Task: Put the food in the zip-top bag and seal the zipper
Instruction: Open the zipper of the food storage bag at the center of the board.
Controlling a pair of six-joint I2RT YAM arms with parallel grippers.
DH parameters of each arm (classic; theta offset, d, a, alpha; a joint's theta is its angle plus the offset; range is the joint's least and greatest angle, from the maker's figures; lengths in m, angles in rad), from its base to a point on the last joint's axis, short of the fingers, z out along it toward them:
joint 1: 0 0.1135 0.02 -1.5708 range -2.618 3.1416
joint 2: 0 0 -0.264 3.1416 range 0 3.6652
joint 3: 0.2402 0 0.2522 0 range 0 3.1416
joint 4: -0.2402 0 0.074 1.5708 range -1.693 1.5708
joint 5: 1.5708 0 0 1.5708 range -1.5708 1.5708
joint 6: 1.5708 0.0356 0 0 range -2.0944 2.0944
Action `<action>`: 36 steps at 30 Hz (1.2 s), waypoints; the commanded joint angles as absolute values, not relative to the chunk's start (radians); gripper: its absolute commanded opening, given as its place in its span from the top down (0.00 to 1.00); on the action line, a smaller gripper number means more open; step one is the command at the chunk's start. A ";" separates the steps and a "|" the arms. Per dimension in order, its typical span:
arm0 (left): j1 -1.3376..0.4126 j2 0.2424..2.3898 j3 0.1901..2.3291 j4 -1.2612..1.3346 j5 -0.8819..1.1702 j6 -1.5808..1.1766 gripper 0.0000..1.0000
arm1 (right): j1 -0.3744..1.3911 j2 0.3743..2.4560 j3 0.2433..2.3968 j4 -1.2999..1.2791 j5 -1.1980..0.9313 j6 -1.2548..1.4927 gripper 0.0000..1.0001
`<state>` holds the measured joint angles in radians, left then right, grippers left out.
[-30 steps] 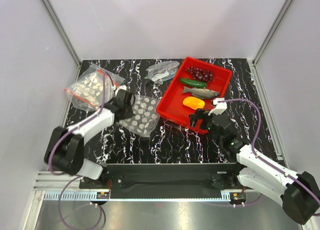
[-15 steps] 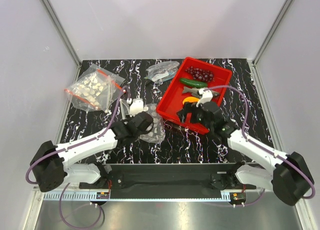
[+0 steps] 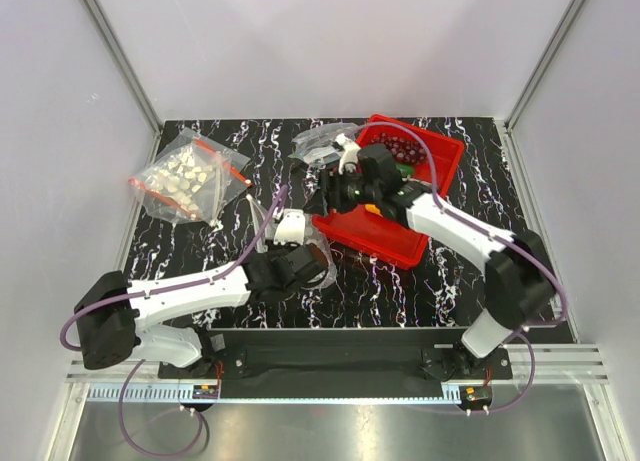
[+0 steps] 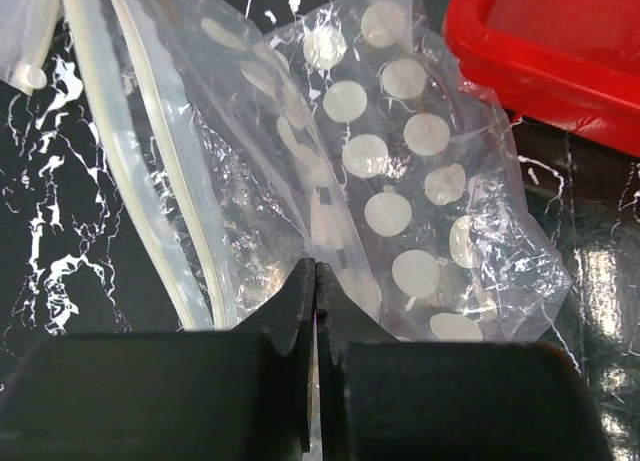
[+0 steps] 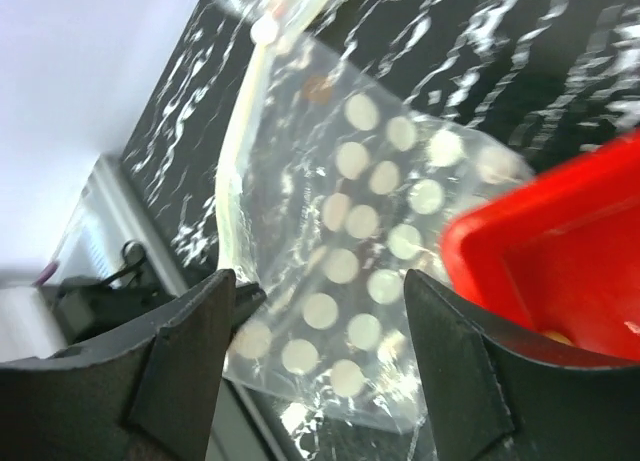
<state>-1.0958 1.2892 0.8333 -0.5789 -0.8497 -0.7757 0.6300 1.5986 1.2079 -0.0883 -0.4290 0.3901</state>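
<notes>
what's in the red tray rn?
Visible in the red tray: the grape bunch at the back, a bit of green cucumber, and a sliver of orange fruit. The right arm covers the middle, so the fish can't be seen.

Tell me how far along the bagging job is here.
Nothing bagged yet: the dark red toy grape bunch sits in the red plastic tray. In hand: left gripper pinches the clear white-dotted plastic bag; right gripper hovers open above it. Left: filling and sealing the bag.
</notes>
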 commanded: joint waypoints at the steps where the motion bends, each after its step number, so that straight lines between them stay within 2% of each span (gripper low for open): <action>1: -1.117 1.292 0.884 -0.581 -0.962 -0.816 1.00 | 0.627 1.704 1.316 -0.167 -0.623 0.382 0.27; 5: -1.138 1.272 0.867 -0.559 -0.980 -0.802 1.00 | 0.627 1.811 1.408 -0.152 -0.768 0.408 0.25; 11: -1.140 1.258 0.850 -0.502 -0.966 -0.744 1.00 | 0.640 1.893 1.457 -0.100 -0.866 0.445 0.21; 21: -1.140 1.266 0.854 -0.466 -0.943 -0.716 1.00 | 0.678 1.957 1.519 -0.063 -0.936 0.482 0.20; 25: -1.140 1.270 0.853 -0.448 -0.939 -0.706 1.00 | 0.695 1.986 1.569 -0.141 -0.901 0.445 0.21; 31: -1.144 1.275 0.851 -0.428 -0.923 -0.693 1.00 | 0.707 2.028 1.598 -0.179 -0.864 0.430 0.30; 34: -1.150 1.275 0.851 -0.420 -0.920 -0.689 1.00 | 0.707 2.036 1.609 -0.189 -0.853 0.422 0.37; 36: -1.152 1.276 0.851 -0.419 -0.920 -0.687 1.00 | 0.709 2.043 1.614 -0.195 -0.851 0.420 0.48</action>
